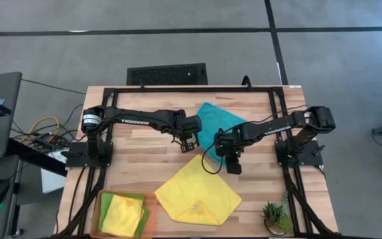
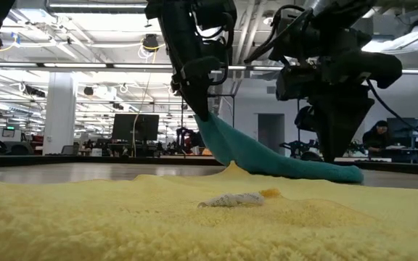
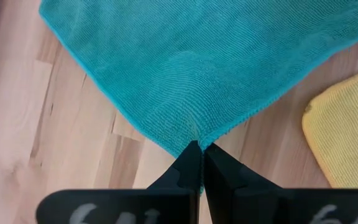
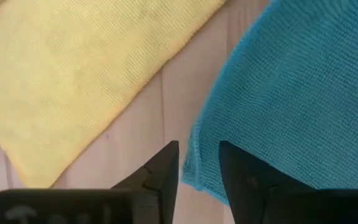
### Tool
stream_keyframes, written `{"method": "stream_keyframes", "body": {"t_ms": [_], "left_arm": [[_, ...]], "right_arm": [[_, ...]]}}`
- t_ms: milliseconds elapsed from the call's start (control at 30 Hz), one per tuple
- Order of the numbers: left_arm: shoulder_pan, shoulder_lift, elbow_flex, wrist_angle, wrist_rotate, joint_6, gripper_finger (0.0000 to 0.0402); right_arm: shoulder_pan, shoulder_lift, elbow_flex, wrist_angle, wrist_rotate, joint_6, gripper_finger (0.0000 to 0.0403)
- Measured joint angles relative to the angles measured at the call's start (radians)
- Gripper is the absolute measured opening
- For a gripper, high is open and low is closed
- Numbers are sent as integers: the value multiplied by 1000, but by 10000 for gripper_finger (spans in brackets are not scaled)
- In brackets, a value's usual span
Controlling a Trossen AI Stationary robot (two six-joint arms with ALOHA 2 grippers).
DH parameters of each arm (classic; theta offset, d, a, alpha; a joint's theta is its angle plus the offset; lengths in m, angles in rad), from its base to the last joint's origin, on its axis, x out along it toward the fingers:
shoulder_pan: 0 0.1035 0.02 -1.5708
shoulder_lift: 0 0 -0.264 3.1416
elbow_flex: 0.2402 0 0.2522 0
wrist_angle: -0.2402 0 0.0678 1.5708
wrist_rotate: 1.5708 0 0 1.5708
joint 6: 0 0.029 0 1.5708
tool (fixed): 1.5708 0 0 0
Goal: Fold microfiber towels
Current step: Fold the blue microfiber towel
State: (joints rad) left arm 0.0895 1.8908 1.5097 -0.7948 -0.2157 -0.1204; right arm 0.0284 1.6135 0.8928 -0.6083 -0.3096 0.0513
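Note:
A teal towel (image 1: 212, 123) lies spread at the table's middle, toward the far side. My left gripper (image 1: 190, 141) is shut on its near-left corner, which is raised off the table in the low view (image 2: 203, 119). My right gripper (image 1: 233, 162) points down, open, with its fingers on either side of the teal towel's near-right corner (image 4: 197, 169). A yellow towel (image 1: 197, 194) lies spread flat on the table nearer the front edge. A folded yellow towel (image 1: 123, 214) and a lime green towel (image 1: 142, 199) lie in the orange tray (image 1: 99, 207). My left gripper pinches the teal towel's corner tip (image 3: 196, 138) between its two shut fingers, coming from above and pointing down. The corner is lifted, and the cloth slopes down from it (image 2: 238, 156) to the table, where the rest lies flat. My right gripper stands astride the other corner; whether it touches the cloth, I cannot tell.
A small potted plant (image 1: 276, 216) stands at the table's near right corner. The orange tray sits at the near left corner. Bare wood (image 1: 138, 159) shows left of the yellow towel. A black frame (image 1: 178, 89) runs along the table's far edge.

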Motion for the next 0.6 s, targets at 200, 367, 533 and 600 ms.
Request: {"method": "stream_keyframes", "body": {"t_ms": [200, 367, 533, 600], "left_arm": [[0, 0, 0, -1, 0, 3, 0], [0, 0, 0, -1, 0, 3, 0], [0, 0, 0, -1, 0, 3, 0], [0, 0, 0, -1, 1, 6, 0]], "right_arm": [[0, 28, 0, 21, -28, -7, 137], [0, 62, 0, 48, -74, -10, 132], [-4, 62, 0, 66, -82, -17, 132], [-4, 62, 0, 68, -82, -27, 132]]}}
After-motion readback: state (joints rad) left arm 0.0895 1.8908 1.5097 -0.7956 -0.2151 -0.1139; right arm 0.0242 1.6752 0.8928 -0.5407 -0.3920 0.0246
